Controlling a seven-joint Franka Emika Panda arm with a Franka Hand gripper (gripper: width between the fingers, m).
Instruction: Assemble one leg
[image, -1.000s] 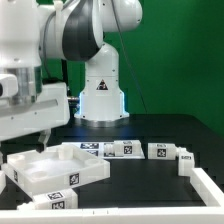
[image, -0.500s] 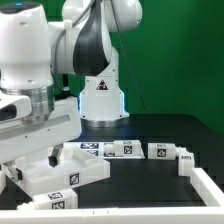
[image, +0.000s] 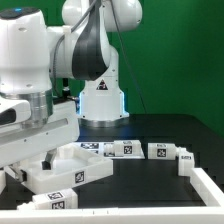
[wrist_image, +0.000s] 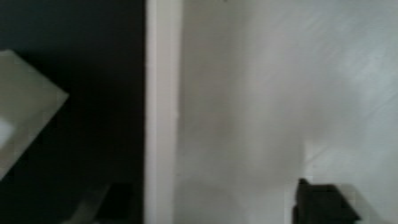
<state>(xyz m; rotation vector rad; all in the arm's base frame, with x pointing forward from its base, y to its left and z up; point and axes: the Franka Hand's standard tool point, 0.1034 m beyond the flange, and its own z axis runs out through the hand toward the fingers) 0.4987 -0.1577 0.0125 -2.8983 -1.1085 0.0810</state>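
Three legs (image: 88, 148) (image: 120, 150) (image: 160, 151) (image: 187, 160) are counted in a row from the centre to the right of the exterior view. One panel (image: 60, 168) is seen at lower left. One arm (image: 85, 45) is seen at upper left, and one white frame (image: 208, 186) at lower right.

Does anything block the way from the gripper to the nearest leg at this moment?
The white panel's raised edge does. The gripper hangs open over the white panel at the exterior view's left. The nearest leg lies just in front of the panel's raised edge, at lower left, on the black table.
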